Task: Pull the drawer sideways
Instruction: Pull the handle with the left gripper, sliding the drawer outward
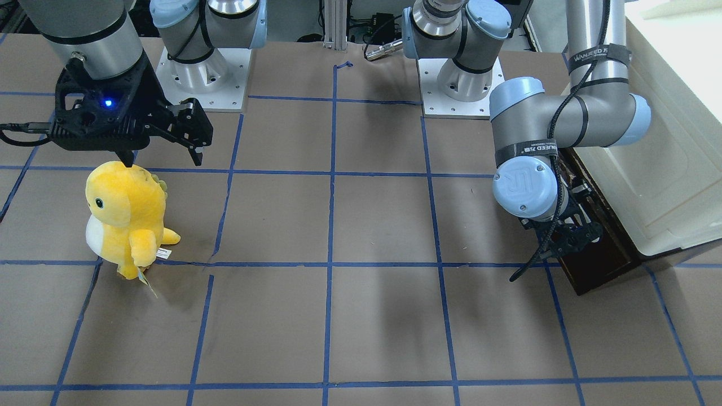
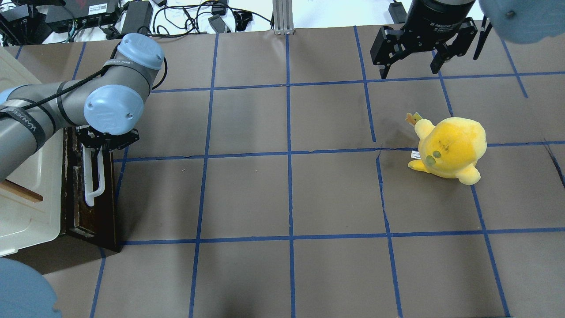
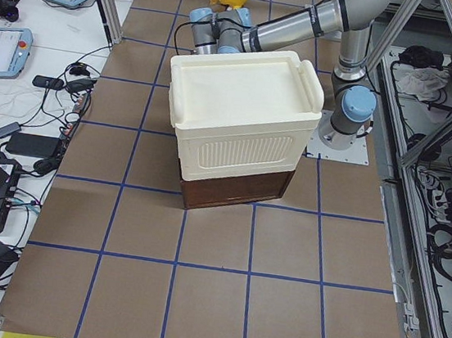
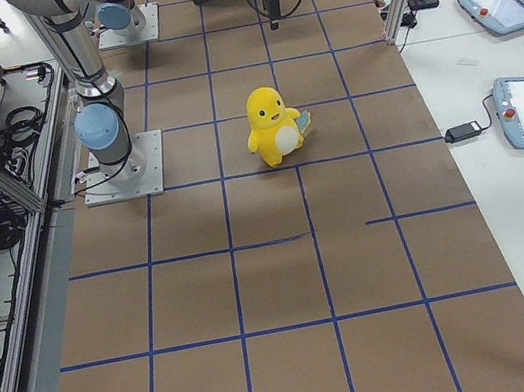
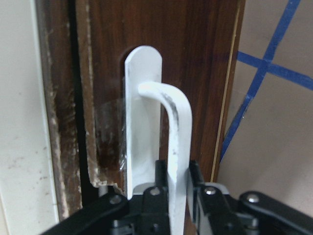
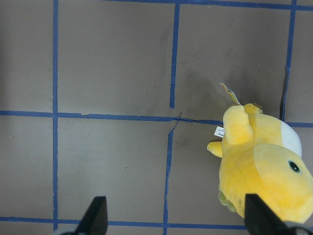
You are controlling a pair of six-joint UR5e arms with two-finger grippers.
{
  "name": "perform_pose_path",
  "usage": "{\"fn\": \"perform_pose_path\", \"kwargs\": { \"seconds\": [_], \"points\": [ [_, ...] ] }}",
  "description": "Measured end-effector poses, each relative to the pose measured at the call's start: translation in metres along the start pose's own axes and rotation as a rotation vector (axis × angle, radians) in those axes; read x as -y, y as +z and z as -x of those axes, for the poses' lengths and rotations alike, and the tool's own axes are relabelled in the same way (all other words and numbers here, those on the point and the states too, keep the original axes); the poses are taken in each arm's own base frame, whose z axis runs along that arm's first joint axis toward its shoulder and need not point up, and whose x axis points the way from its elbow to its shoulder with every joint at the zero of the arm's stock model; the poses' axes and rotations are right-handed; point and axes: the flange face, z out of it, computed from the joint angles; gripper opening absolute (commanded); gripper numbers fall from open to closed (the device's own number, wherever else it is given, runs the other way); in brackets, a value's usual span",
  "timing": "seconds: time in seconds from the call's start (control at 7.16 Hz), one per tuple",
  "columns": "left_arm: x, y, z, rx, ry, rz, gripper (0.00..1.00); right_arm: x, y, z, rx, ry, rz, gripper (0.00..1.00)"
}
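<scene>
The drawer [image 2: 95, 216] has a dark brown worn front and a long white bar handle [image 2: 96, 176]. It sits low on the side of the cream-white cabinet body [image 2: 26, 216] at the table's left end. My left gripper [image 2: 102, 143] is shut on the far end of the handle. In the left wrist view its fingers [image 5: 160, 172] clamp the white bar [image 5: 177, 132] against the brown front [image 5: 205, 73]. In the front-facing view the left gripper [image 1: 569, 234] is at the drawer front [image 1: 601, 262]. My right gripper [image 2: 409, 72] hangs open and empty above the table, far from the drawer.
A yellow plush toy [image 2: 450, 148] stands on the table's right side, just below the right gripper [image 1: 162, 160]; it also shows in the right wrist view [image 6: 264, 166]. The brown table surface [image 2: 287, 198] has a blue tape grid. Cables and devices lie beyond the far edge.
</scene>
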Motion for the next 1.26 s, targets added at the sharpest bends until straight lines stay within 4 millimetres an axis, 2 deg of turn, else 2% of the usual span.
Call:
{"fn": "perform_pose_path", "kwargs": {
  "seconds": [1.26],
  "points": [
    [-0.0059,-0.0024,-0.0021,0.011,0.004,0.012,0.0,0.0,0.0,0.0,0.0,0.0,0.0,1.0]
  ]
}}
